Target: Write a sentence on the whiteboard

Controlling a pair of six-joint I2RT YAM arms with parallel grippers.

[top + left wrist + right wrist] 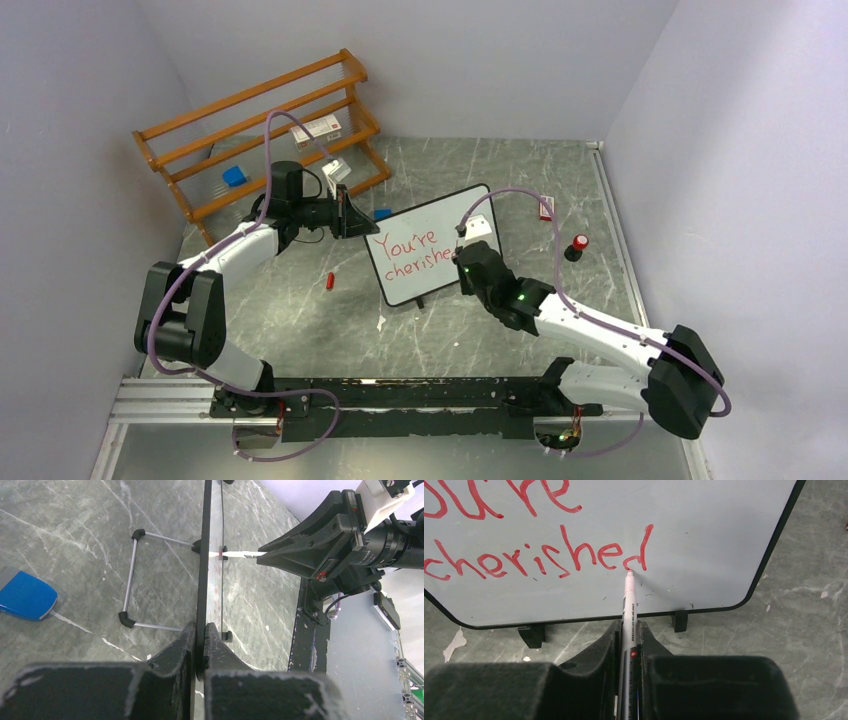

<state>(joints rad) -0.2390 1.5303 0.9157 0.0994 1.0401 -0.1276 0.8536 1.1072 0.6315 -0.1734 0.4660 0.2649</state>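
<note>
The whiteboard stands tilted on its small black feet mid-table. Red lettering on it reads "You're" and, below, "cherished". My left gripper is shut on the board's black frame at its left edge; in the left wrist view the board is edge-on between my jaws. My right gripper is shut on a white marker. Its red tip touches the board at the foot of the final "d". The right gripper is low in front of the board's bottom edge.
A wooden rack stands at the back left with small items on it. A red cap lies left of the board. A red-topped black object and a small box lie to the right. A blue object lies behind the board.
</note>
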